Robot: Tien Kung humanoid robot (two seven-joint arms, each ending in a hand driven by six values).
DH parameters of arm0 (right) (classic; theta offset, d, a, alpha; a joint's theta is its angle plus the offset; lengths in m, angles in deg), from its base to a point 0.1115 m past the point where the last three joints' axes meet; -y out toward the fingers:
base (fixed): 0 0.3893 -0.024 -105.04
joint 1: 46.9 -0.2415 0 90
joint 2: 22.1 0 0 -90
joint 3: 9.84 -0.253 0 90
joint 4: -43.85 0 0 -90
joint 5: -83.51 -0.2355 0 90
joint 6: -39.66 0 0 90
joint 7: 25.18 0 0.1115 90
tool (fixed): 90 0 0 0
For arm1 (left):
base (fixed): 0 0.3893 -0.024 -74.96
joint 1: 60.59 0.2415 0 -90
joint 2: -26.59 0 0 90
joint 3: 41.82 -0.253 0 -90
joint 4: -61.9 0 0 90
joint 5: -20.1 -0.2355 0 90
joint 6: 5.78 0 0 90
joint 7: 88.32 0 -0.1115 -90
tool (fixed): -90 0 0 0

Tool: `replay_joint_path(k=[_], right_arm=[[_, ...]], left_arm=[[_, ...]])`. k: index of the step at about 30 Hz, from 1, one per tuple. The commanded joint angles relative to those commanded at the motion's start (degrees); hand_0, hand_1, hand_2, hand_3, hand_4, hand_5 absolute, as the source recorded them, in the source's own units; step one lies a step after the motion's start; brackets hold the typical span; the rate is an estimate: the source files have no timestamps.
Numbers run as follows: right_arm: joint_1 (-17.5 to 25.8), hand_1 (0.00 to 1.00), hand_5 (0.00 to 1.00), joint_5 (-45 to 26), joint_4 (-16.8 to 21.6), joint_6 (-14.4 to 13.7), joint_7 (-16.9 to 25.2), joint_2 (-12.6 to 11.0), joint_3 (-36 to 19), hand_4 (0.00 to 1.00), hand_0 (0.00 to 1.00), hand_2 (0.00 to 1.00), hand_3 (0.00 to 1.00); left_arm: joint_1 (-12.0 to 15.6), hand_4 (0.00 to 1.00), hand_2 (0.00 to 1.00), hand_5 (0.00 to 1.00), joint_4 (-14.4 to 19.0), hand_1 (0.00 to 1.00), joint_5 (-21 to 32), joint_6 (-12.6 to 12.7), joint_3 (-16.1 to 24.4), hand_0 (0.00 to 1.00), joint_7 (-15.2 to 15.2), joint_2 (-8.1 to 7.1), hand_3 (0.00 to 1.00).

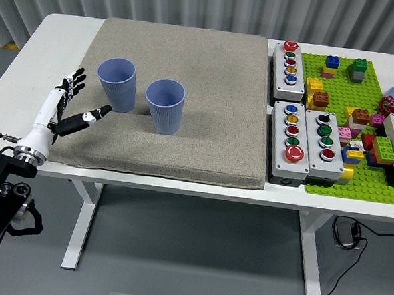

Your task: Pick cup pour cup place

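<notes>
Grey felt-looking mat [206,108] covers most of the white table [57,28], and both blue plastic cups sit upright on its left part, close together but not touching. The left cup [116,84] is the one nearest the robot's left hand [60,109], the right cup [165,105] sits a bit nearer the table's front edge.

The hand is just beside the left cup, fingers [74,83] spread and holding nothing, thumb pointing at the cup's lower wall. The right hand isn't in view.

What worries me: those cups look light and tapered, so a thumb nudge before the fingers wrap around could tip or shove one into its neighbour. The soft mat won't help stability either.

Contents? Both insides look empty from here, though I can't see the very bottoms.
</notes>
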Motion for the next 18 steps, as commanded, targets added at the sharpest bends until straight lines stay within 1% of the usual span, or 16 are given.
replay_joint_path(k=[1, 5, 8, 9, 10, 15, 16, 18], right_arm=[[0.0, 0.66, 0.283, 0.0, 0.0, 0.0, 0.0, 0.0, 0.0, 0.002, 0.694, 0.603, 0.595], [0.0, 0.66, 0.283, 0.0, -0.03, -0.05, -0.02, 0.0, 0.15, 0.002, 0.694, 0.603, 0.595], [-0.15, 0.66, 0.283, 0.0, -0.08, -0.15, -0.05, -0.03, 0.55, 0.002, 0.694, 0.603, 0.595], [-0.17, 0.66, 0.283, 0.0, -0.09, -0.15, -0.05, -0.03, 0.59, 0.002, 0.694, 0.603, 0.595], [-0.23, 0.66, 0.282, 0.0, -0.11, -0.17, -0.05, -0.05, 0.74, 0.002, 0.694, 0.603, 0.595], [-0.65, 0.66, 0.282, 0.0, -0.15, -0.21, -0.09, -0.1, 1.05, 0.002, 0.694, 0.603, 0.595], [-0.73, 0.66, 0.281, 0.0, -0.15, -0.23, -0.11, -0.09, 1.1, 0.002, 0.694, 0.603, 0.595], [-0.88, 0.66, 0.281, 0.0, -0.15, -0.26, -0.14, -0.08, 1.19, 0.002, 0.694, 0.603, 0.595]], left_arm=[[-0.04, 0.922, 0.998, 0.235, -0.07, 0.957, 0.01, 0.0, -0.02, 0.964, 0.0, 0.0, 0.998], [-1.62, 0.929, 0.998, 0.243, -2.02, 0.961, 0.25, -0.13, -0.65, 0.969, 0.03, -0.59, 0.998], [-3.44, 0.929, 0.998, 0.243, -3.85, 0.961, 0.73, -0.32, -1.28, 0.969, 0.03, -1.1, 0.998], [-3.61, 0.929, 0.998, 0.243, -4.01, 0.961, 0.78, -0.32, -1.34, 0.969, 0.04, -1.13, 0.998], [-4.37, 0.937, 0.998, 0.262, -4.9, 0.961, 1.04, -0.42, -1.57, 0.971, 0.02, -1.2, 0.998], [-6.77, 0.937, 0.998, 0.262, -8.06, 0.961, 1.97, -0.95, -2.44, 0.971, -0.07, -1.13, 0.998], [-7.35, 0.937, 0.998, 0.282, -8.76, 0.959, 2.49, -1.19, -2.69, 0.973, -0.03, -1.16, 0.998], [-8.5, 0.937, 0.998, 0.282, -10.18, 0.959, 3.51, -1.52, -3.18, 0.973, -0.04, -1.26, 0.998]])
